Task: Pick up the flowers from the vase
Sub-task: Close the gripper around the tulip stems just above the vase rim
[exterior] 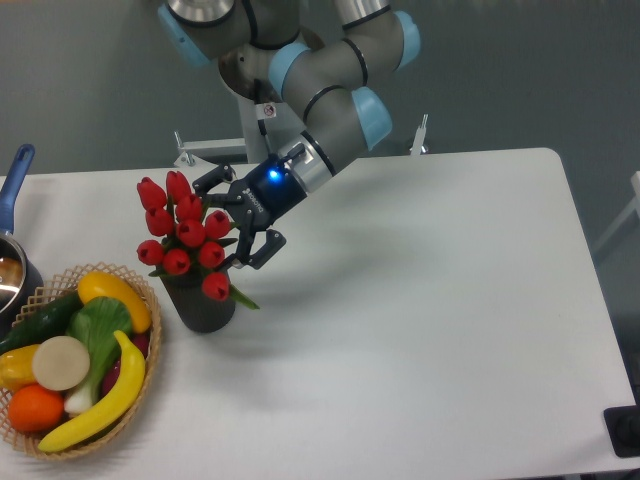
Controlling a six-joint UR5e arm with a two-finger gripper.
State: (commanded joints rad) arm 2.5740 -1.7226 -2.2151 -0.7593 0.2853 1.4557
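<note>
Claw (238, 222) comes in sideways from the right, jaws spread wide, gripping nothing, fingers flanking the right edge of the flowers (183, 232). Flowers sit upright in the vase (205, 305) on the surface (420, 320), beside the basket (150, 350); side approach probably targets the stems.

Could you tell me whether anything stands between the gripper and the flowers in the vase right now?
Nothing visible does. The gripper is open right beside the flowers, on their right side, at bud height. The flowers sit in the vase. The wicker basket lies left of the vase, out of the way.
</note>
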